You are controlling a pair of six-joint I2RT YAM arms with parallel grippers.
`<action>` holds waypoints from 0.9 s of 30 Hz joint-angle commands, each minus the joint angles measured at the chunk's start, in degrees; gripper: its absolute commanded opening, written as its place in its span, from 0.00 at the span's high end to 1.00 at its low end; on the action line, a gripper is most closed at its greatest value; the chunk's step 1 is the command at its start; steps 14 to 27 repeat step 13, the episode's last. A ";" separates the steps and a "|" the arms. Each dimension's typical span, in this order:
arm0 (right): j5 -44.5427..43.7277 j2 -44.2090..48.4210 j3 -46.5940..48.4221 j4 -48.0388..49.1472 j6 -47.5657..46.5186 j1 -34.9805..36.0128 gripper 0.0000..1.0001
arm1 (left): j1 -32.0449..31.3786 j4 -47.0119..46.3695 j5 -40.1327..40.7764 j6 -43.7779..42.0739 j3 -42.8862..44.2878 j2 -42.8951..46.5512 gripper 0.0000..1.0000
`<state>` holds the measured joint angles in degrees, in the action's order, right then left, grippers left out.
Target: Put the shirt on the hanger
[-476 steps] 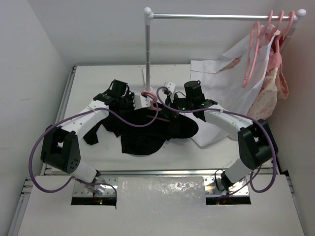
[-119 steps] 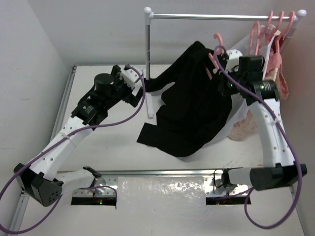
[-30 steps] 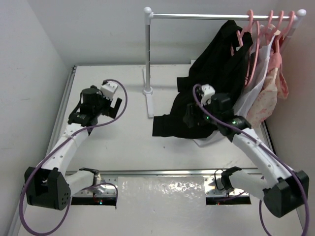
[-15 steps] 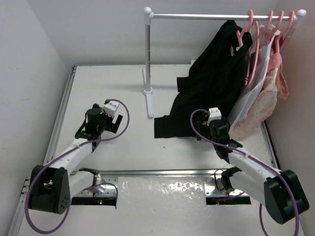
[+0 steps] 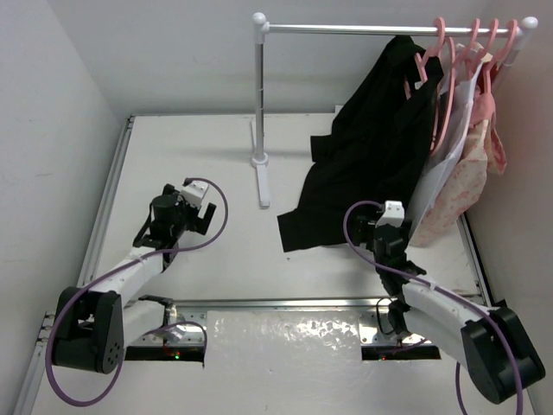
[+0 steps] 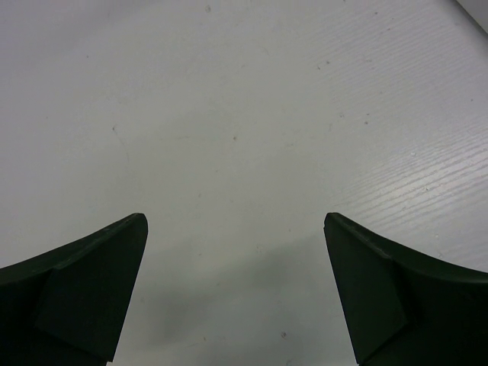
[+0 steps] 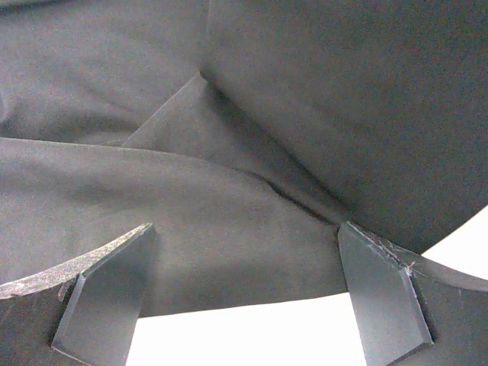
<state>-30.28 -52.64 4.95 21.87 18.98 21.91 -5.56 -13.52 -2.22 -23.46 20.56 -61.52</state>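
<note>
The black shirt [image 5: 371, 164] hangs from a light-pink hanger [image 5: 429, 54] on the rail at the upper right. Its lower part drapes down onto the table. My right gripper [image 5: 371, 226] is open just in front of the shirt's bottom hem, touching nothing. In the right wrist view the open gripper [image 7: 245, 236] faces the dark folds of the shirt [image 7: 229, 114], with white table below them. My left gripper [image 5: 200, 218] is open over bare table at the left, far from the shirt. The left wrist view shows the open gripper [image 6: 233, 229] with only table between its fingers.
A clothes rail on a white stand [image 5: 259, 104] rises from the back of the table. Several more pink hangers [image 5: 484, 43] hang at its right end with a white shirt [image 5: 449, 156] and a pink floral garment [image 5: 471, 173]. Walls close in on the left and right.
Both arms have drawn back toward the near edge. My right gripper has backed off the shirt's hem, and the hem has slid slightly right. The shirt stays hung on the rail.
</note>
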 commanded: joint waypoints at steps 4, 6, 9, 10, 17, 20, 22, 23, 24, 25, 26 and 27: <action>0.23 1.75 -1.78 7.04 -1.23 0.06 0.01 | 0.55 -3.01 -1.12 0.88 0.54 -0.27 0.00; 0.05 1.58 -1.79 7.40 -0.97 0.06 0.01 | 0.55 -3.00 -1.12 0.79 0.71 -0.36 0.00; 0.14 0.61 -1.09 6.61 -0.70 0.06 0.01 | 0.55 -2.92 -1.21 0.70 0.71 -0.62 0.00; 0.31 0.26 -0.91 6.52 -0.70 0.06 0.01 | 0.55 -2.83 -1.21 0.79 0.71 -0.54 0.00; 1.10 -0.62 -0.56 6.35 -0.96 0.06 0.01 | 0.55 -2.74 -1.21 0.70 0.71 -0.45 0.00; 1.10 -0.62 -0.56 6.35 -0.96 0.06 0.01 | 0.55 -2.74 -1.21 0.70 0.71 -0.45 0.00; 1.10 -0.62 -0.56 6.35 -0.96 0.06 0.01 | 0.55 -2.74 -1.21 0.70 0.71 -0.45 0.00; 1.10 -0.62 -0.56 6.35 -0.96 0.06 0.01 | 0.55 -2.74 -1.21 0.70 0.71 -0.45 0.00; 1.10 -0.62 -0.56 6.35 -0.96 0.06 0.01 | 0.55 -2.74 -1.21 0.70 0.71 -0.45 0.00; 1.10 -0.62 -0.56 6.35 -0.96 0.06 0.01 | 0.55 -2.74 -1.21 0.70 0.71 -0.45 0.00; 1.10 -0.62 -0.56 6.35 -0.96 0.06 0.01 | 0.55 -2.74 -1.21 0.70 0.71 -0.45 0.00; 1.10 -0.62 -0.56 6.35 -0.96 0.06 0.01 | 0.55 -2.74 -1.21 0.70 0.71 -0.45 0.00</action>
